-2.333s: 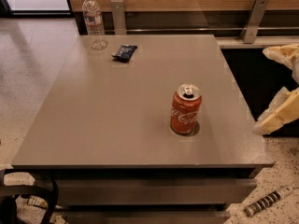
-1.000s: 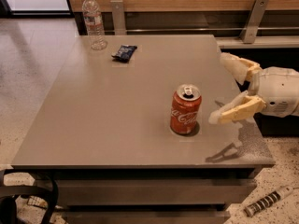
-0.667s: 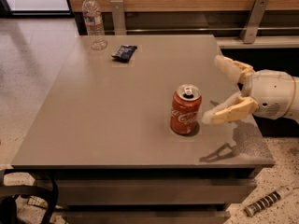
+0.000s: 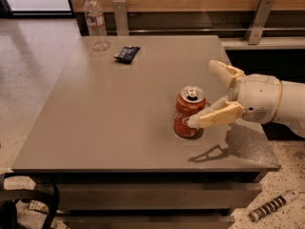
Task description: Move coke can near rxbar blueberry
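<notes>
The coke can [image 4: 185, 109], red with a silver top, stands upright on the grey table [image 4: 105, 123], right of centre near the front. The rxbar blueberry [image 4: 127, 53], a small dark blue wrapper, lies flat left of centre near the back of the table, well away from the can. My gripper [image 4: 204, 95] reaches in from the right and is open. Its near finger [image 4: 217, 117] is in front of the can's right side, not touching it. Its far finger [image 4: 223, 73] stands behind and to the right of the can, apart from it.
A clear plastic water bottle [image 4: 96, 22] stands at the table's far left corner, just left of the rxbar. A wooden wall with metal brackets [image 4: 257, 14] runs behind the table. A striped tool [image 4: 271, 207] lies on the floor at front right, part of a black chair [image 4: 19, 209] at front left.
My gripper has come in from the right edge and closed in on the can, its near finger now in front of the can, apart from it. The can and rxbar have not moved.
</notes>
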`<control>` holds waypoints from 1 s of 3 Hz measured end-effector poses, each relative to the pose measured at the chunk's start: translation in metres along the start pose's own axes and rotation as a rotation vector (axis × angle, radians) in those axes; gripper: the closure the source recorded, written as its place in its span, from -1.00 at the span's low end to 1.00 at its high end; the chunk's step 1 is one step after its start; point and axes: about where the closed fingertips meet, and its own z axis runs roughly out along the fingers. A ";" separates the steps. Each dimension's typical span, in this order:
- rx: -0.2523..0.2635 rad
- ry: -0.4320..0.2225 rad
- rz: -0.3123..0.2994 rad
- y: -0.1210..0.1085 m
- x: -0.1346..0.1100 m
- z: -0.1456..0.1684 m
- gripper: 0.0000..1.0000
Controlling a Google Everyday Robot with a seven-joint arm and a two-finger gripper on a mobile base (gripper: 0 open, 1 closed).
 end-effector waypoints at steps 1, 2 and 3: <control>0.038 0.026 -0.011 0.000 0.011 0.010 -1.00; 0.072 0.031 -0.013 -0.003 0.027 0.015 -1.00; 0.097 0.024 -0.004 -0.004 0.044 0.018 -0.67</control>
